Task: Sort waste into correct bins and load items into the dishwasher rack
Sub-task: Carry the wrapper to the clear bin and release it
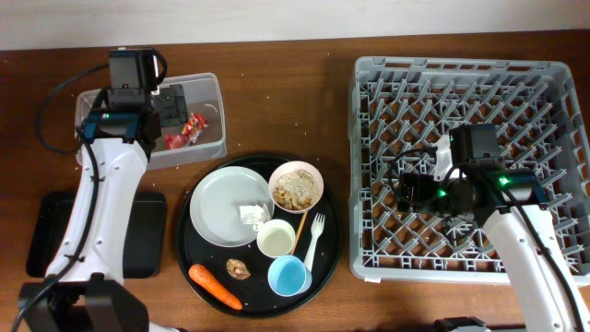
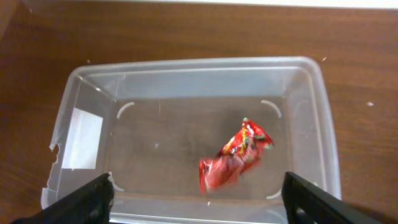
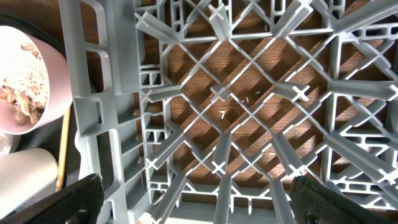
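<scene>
Wrapper (image 2: pixel 236 155) lies loose in clear tub (image 2: pixel 186 71); your left gripper (image 2: pixel 198 186) hangs above it, jaws spread wide, holding nothing; your right gripper (image 3: pixel 196 186) likewise wide over rack (image 3: pixel 221 93).

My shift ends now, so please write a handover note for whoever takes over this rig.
Left gripper open above the clear tub; the red wrapper lies inside.
Right gripper open, empty, over the rack, which shows nothing loaded.
Done: wrapper binned.
To do: crumpled paper on the plate, scraps in the bowl, carrot, brown lump; then plate, bowl, white cup, blue cup, fork, stick, all on the round tray.
</scene>
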`<state>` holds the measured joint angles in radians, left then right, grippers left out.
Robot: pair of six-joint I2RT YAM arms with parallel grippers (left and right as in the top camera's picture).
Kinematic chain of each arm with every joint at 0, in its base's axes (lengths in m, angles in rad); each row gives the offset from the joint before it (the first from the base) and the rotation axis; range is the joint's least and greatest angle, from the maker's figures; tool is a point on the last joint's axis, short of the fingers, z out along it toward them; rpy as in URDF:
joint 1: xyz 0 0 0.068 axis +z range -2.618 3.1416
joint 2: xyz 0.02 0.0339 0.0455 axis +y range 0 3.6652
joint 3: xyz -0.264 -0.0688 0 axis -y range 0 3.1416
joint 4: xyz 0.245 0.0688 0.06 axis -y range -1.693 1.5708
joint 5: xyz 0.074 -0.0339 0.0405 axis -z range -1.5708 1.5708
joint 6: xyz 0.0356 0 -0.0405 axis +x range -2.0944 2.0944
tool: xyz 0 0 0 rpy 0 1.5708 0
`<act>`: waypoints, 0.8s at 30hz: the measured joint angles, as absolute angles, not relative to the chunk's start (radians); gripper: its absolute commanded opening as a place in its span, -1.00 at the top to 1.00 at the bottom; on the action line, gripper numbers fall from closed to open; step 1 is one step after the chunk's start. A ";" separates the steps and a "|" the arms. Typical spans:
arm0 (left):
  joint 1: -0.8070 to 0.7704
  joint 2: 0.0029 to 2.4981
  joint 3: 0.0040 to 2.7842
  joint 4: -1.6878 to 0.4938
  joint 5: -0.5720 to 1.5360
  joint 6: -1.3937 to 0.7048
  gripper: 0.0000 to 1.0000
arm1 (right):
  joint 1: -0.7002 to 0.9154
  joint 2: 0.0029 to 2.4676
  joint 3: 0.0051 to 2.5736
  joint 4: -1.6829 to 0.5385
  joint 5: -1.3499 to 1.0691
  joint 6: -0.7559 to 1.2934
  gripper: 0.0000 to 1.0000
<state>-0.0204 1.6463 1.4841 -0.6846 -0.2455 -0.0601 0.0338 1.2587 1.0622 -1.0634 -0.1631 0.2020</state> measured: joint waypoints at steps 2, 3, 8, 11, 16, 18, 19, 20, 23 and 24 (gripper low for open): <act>-0.024 1.645 1.484 -0.725 -0.215 -0.060 -0.73 | 0.034 1.259 1.062 -1.063 -0.163 0.202 -0.97; -0.025 1.645 1.484 -0.730 -0.211 -0.060 -0.73 | 0.034 1.259 1.062 -1.064 -0.163 0.203 -0.97; -0.077 1.635 1.483 -1.032 0.121 -0.060 -0.72 | 0.034 1.260 1.062 -1.068 -0.163 0.202 -0.97; -0.120 1.631 1.449 -1.122 0.202 -0.060 -0.72 | 0.034 1.260 1.063 -1.074 -0.163 0.202 -0.97; -0.172 1.627 1.256 -1.051 0.264 -0.070 -0.72 | 0.034 1.260 1.063 -1.086 -0.159 0.203 -0.96; -0.179 1.626 1.184 -0.985 0.273 -0.079 -0.72 | 0.034 1.260 1.063 -1.085 -0.159 0.202 -0.97; -0.181 1.627 1.147 -0.940 0.277 -0.083 -0.72 | 0.034 1.260 1.063 -1.088 -0.159 0.202 -0.97; -0.180 1.627 1.099 -0.879 0.280 -0.089 -0.72 | 0.034 1.261 1.063 -1.087 -0.159 0.202 -0.97; -0.180 1.627 0.992 -0.729 0.297 -0.099 -0.68 | 0.034 1.261 1.063 -1.088 -0.159 0.203 -0.97; -0.180 1.627 0.961 -0.687 0.308 -0.098 -0.61 | 0.034 1.261 1.063 -1.088 -0.159 0.202 -0.97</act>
